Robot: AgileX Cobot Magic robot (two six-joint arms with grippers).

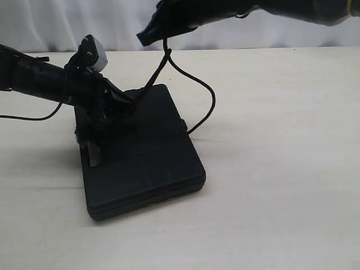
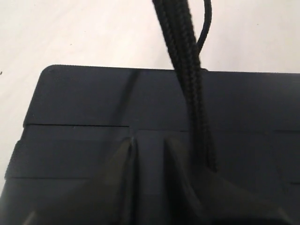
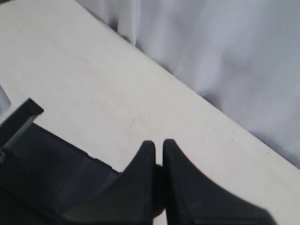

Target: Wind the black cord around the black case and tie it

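Observation:
The black case (image 1: 152,163) lies flat on the table, mid-scene. Above its far edge my right gripper (image 1: 153,35) hangs high, shut on the black cord (image 1: 211,93). From there one strand drops taut to the case's far left part. Another bows out to the right and comes back to the case's right edge. A dark bit of cord (image 3: 159,176) shows between the right gripper's (image 3: 158,143) nearly closed jaws. My left gripper (image 1: 128,101) rests low on the case lid (image 2: 84,98). Its jaws (image 2: 150,143) stand slightly apart with bare lid between them. The braided cord (image 2: 185,70) runs past the outside of one finger.
The pale table (image 1: 281,169) stretches wide to the right and front of the case. A white curtain (image 1: 236,31) closes the back. A thin smooth arm cable (image 1: 34,118) sags under the left arm at the left edge.

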